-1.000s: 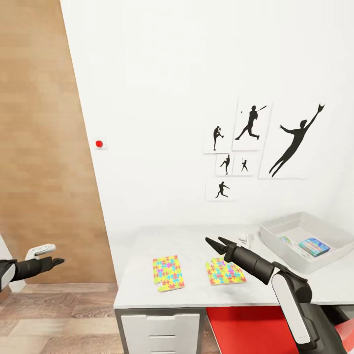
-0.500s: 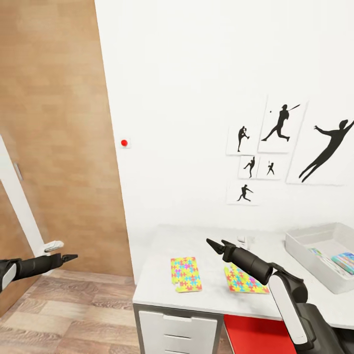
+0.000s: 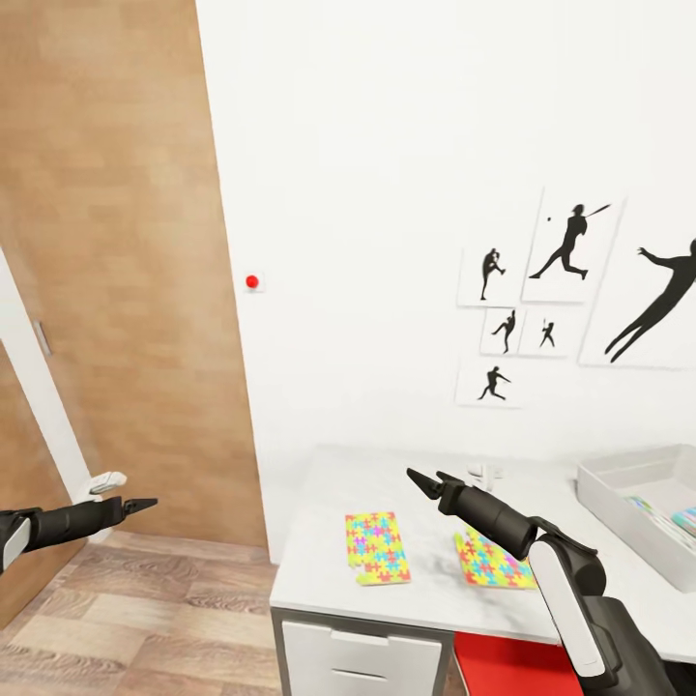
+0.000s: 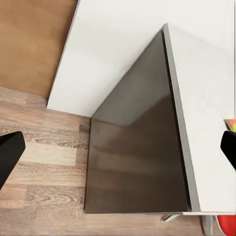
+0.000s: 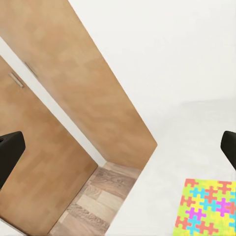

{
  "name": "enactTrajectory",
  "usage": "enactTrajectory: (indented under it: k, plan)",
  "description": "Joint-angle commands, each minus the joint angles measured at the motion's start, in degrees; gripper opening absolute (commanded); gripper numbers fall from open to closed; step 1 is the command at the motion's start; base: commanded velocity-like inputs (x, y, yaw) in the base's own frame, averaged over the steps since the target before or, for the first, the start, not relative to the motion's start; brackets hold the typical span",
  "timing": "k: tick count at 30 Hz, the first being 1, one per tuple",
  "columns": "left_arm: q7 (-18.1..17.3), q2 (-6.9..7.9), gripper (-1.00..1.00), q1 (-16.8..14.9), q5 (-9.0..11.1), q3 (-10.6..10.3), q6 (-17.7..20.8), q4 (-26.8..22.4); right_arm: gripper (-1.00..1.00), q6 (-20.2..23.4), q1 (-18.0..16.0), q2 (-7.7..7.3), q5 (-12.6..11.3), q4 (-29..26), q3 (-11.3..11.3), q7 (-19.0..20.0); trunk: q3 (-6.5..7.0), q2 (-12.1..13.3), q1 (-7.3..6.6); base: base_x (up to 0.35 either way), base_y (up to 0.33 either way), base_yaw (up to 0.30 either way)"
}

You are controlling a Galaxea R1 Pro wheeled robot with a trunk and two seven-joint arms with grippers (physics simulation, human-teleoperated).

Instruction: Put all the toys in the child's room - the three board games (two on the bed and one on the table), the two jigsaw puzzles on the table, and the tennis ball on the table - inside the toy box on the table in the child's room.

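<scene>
Two jigsaw puzzles lie flat on the white table (image 3: 319,551), one at the left (image 3: 377,547) and one at the right (image 3: 491,561). My right gripper (image 3: 429,478) hovers open above the table between them, a little nearer the right one. The left puzzle (image 5: 206,210) also appears in the right wrist view. The grey toy box (image 3: 628,495) sits at the table's right end, cut by the frame edge, with a coloured board game (image 3: 657,512) inside it. My left gripper (image 3: 137,504) hangs open over the floor, left of the table. The tennis ball and the bed are out of view.
A tall wooden door (image 3: 116,242) with a grey handle (image 3: 104,479) stands left of the table. The small white thing near the wall is part of my right gripper. Something red (image 3: 503,667) sits under the table. The table's dark side panel (image 4: 137,162) faces open wood floor (image 3: 145,619).
The whole view has swung left: table, puzzles and toy box sit further right in the picture, and more of the door shows. Both arms keep their pose.
</scene>
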Motion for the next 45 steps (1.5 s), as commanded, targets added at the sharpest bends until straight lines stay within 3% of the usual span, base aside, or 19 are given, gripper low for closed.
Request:
enactTrajectory:
  k: [1,17,32,41,45]
  plan:
    - [-0.42,-0.01,1.0,-0.02,-0.32,0.49,0.67,-0.06,1.0,0.45,-0.02,0.0,-0.32,-0.02,-0.11,0.07,-0.03,-0.05,0.03,0.074,0.061,0.002]
    - [-5.87,0.08,1.0,-0.02,-0.34,0.42,1.91,-0.17,1.0,0.23,-0.02,0.06,-0.24,0.83,-0.16,0.01,-0.03,-0.05,0.03,0.018,0.015,0.001]
    - [-6.75,0.42,1.0,-0.02,-0.14,0.42,3.15,-0.18,1.0,0.6,-0.04,0.13,0.26,1.75,0.14,-0.38,-0.03,-0.05,0.03,0.0,0.0,0.0]
    - [-6.77,0.43,1.0,-0.02,-0.12,0.43,3.13,-0.18,1.0,0.67,-0.08,0.25,0.19,1.71,0.28,-3.79,-0.03,-0.05,0.03,0.0,0.0,0.0]
    - [-6.77,0.43,1.0,-0.02,-0.11,0.42,3.13,-0.18,1.0,0.87,0.0,1.05,0.15,1.61,0.29,-5.95,-0.03,-0.05,0.03,0.0,0.056,0.0]
